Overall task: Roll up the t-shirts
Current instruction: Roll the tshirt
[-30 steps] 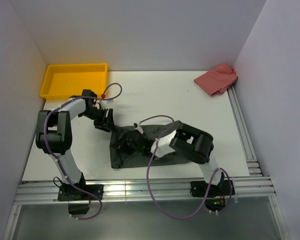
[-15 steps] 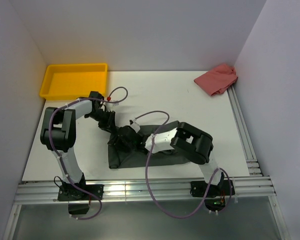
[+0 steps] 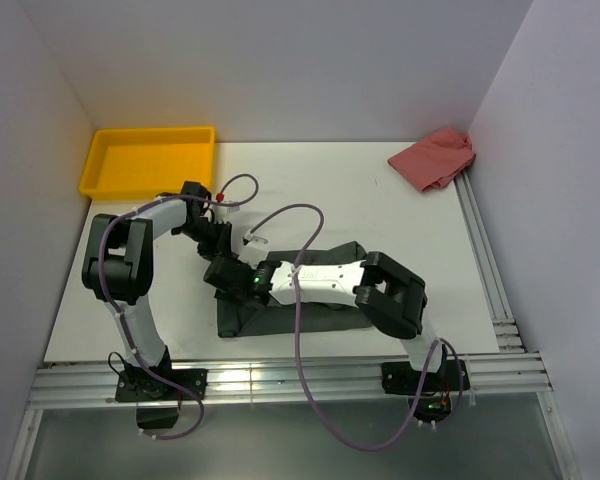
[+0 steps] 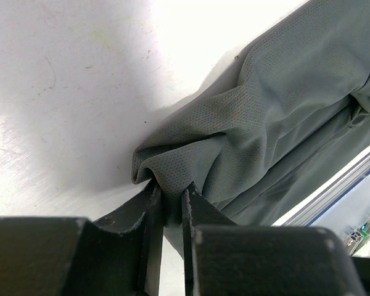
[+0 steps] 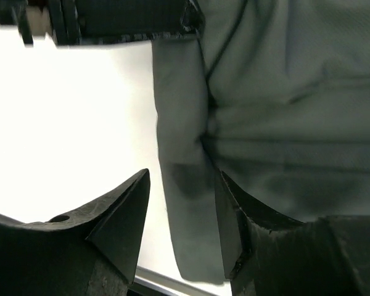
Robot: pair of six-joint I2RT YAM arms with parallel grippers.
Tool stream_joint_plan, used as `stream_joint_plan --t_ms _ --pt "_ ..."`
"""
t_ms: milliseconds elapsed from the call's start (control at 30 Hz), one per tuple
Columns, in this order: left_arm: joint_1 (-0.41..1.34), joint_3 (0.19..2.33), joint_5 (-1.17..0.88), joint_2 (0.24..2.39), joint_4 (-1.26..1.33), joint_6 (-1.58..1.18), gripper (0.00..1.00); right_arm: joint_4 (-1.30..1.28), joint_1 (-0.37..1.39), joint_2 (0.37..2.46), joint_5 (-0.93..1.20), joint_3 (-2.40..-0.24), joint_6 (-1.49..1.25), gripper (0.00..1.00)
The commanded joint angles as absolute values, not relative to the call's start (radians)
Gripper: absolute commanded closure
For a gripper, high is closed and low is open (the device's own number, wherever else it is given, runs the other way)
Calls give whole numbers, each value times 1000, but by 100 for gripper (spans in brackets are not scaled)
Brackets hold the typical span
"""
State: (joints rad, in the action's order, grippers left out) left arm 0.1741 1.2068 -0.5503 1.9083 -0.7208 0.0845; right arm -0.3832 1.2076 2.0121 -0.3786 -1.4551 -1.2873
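Note:
The dark grey t-shirt (image 3: 290,322) lies bunched in a long band across the near middle of the table. My left gripper (image 3: 220,250) sits at its far left corner. In the left wrist view this gripper (image 4: 171,194) is shut on a puckered fold of the t-shirt (image 4: 277,117). My right gripper (image 3: 223,276) reaches left across the cloth, just in front of the left one. In the right wrist view it (image 5: 182,180) stands open, its fingers straddling the left edge strip of the t-shirt (image 5: 283,92) and holding nothing.
A yellow tray (image 3: 98,172) stands at the back left. A pink cloth (image 3: 435,158) lies crumpled in the back right corner. Aluminium rails run along the front edge (image 3: 280,378) and the right edge (image 3: 485,260). White walls close in three sides.
My left gripper moved in to the shirt's far left corner and shut on a fold. My right gripper opened and rose a little, turning, at the shirt's left edge.

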Motion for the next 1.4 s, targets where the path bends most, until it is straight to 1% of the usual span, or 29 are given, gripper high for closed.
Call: stream_joint_plan --t_ms 0,133,267,467,600,833,1267,1367 --pt "184 1224 -506 1894 -727 87 82 -551 1239 2011 -474 -1522 -1256 46" --pt "187 1229 -500 1894 -733 87 82 -646 1270 2043 -518 -1630 -1232 42" --pt "190 1233 -502 1894 -733 83 82 -777 1295 2121 -567 -1756 -1220 42" --pt "201 1241 -499 1896 -739 81 82 -903 1310 2230 -581 -1919 -1210 42" --pt "206 1246 -495 1901 -738 77 81 -934 1316 2272 -588 -1992 -1194 42" --pt "210 1253 -491 1907 -741 74 81 -991 1338 2329 -571 -2033 -1212 42" --pt "219 1266 -494 1921 -735 63 81 -999 1393 2329 -515 -1962 -1273 43" --pt "222 1266 -492 1919 -733 61 80 -985 1391 2321 -505 -1919 -1285 45"
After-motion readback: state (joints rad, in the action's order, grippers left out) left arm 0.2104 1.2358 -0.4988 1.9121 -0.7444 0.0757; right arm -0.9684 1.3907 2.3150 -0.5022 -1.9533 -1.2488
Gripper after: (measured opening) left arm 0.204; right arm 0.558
